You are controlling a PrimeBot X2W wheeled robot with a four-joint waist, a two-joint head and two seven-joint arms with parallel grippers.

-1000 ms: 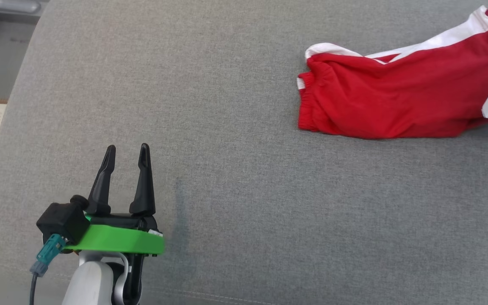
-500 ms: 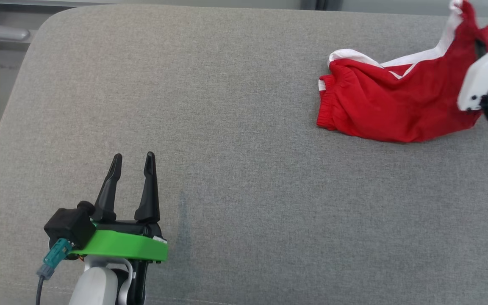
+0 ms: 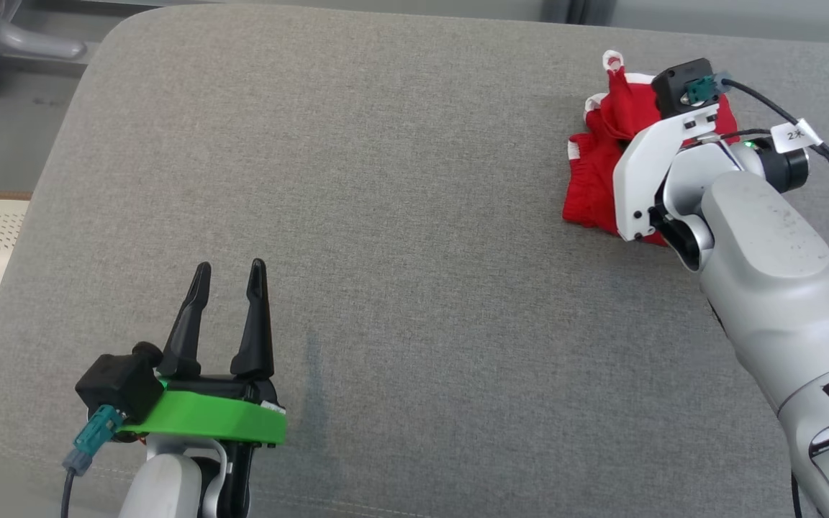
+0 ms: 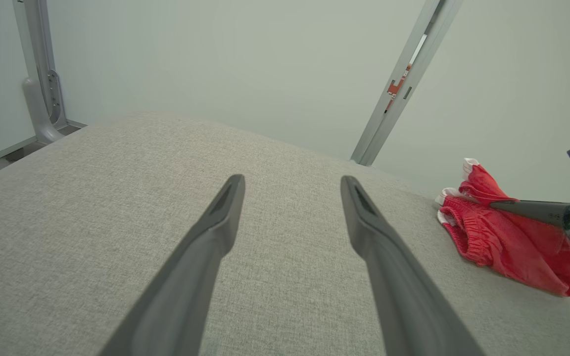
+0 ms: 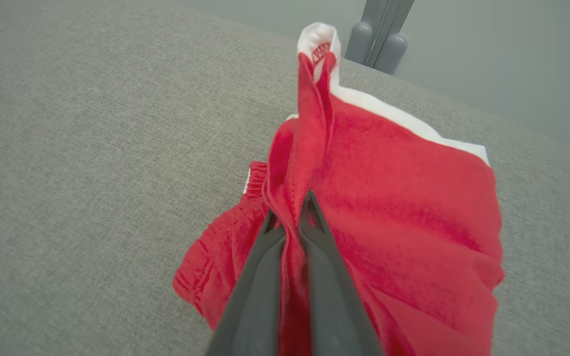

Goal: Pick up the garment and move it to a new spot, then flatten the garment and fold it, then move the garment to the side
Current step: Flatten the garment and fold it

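You had a grey cushion (image 3: pixel 414 216) spread across nearly all of the head view. Your right arm (image 3: pixel 767 252) ran from the lower right corner of that view up to the garment (image 3: pixel 591 191), a red piece with white trim that lay bunched in the upper right of the frame, near the cushion's far edge.

In the right wrist view the garment (image 5: pixel 403 207) took up the centre and right. One fold stood up in a narrow peak with a white tip at top centre, while the rest draped down onto the cushion, with a gathered band at the lower left. In the left wrist view the garment (image 4: pixel 512 242) sat at the right edge of the frame.

Your left claw (image 3: pixel 229 265) sat in the lower left of the head view, its fingers parted and holding nothing, well apart from the garment. The left wrist view showed the same gap between its fingers (image 4: pixel 292 180) over bare cushion; I cannot tell whether they touched it.

Your right claw (image 5: pixel 290 207) had its fingers drawn almost together, with the red fold pinched between them.

A white tag (image 3: pixel 794 134) hung on the cable by your right wrist.
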